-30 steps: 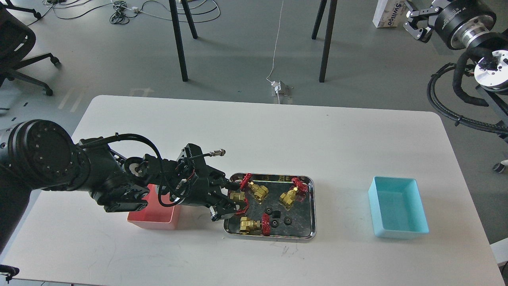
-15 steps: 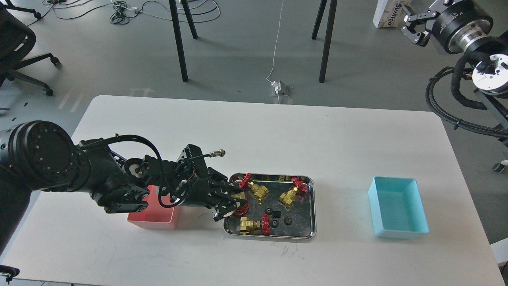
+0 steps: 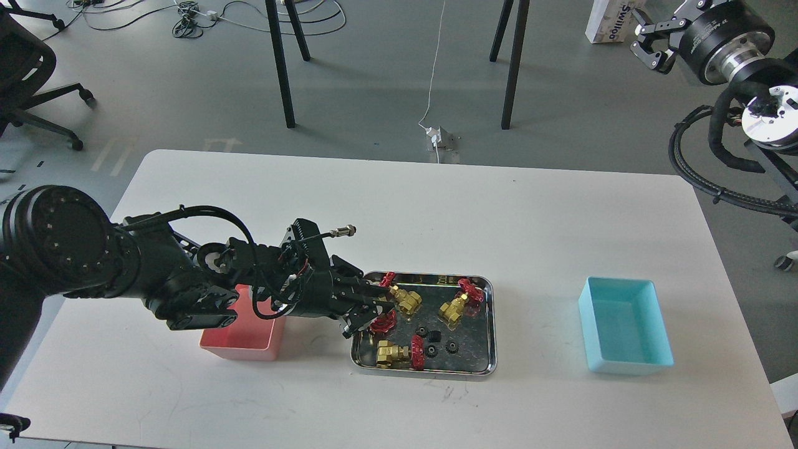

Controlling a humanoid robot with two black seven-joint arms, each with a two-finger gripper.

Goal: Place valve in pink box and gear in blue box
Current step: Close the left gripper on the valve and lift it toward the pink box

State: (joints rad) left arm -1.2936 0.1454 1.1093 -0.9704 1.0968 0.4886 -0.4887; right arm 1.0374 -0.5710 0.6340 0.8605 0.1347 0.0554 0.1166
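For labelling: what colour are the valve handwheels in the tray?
Red, on brass-gold valve bodies; the valve in the steel tray shows it best, head view.

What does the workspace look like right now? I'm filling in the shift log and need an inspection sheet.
Surface: white table, faint scuffs near the front edge.
Job's things: steel tray at centre holds four valves; one valve sits between the left pincer's fingers, another valve lies at the tray's front. Three black gears cluster in the tray. Pink box left, partly hidden by the arm; blue box right, nothing seen inside.
Clutter: nothing seen on the table.
Grippers: left pincer closed around that valve; right pincer raised off the table, open.
Cables: white cord and plug block on the floor; black hoses at right.
Surroundings: table legs, office chair, carton.
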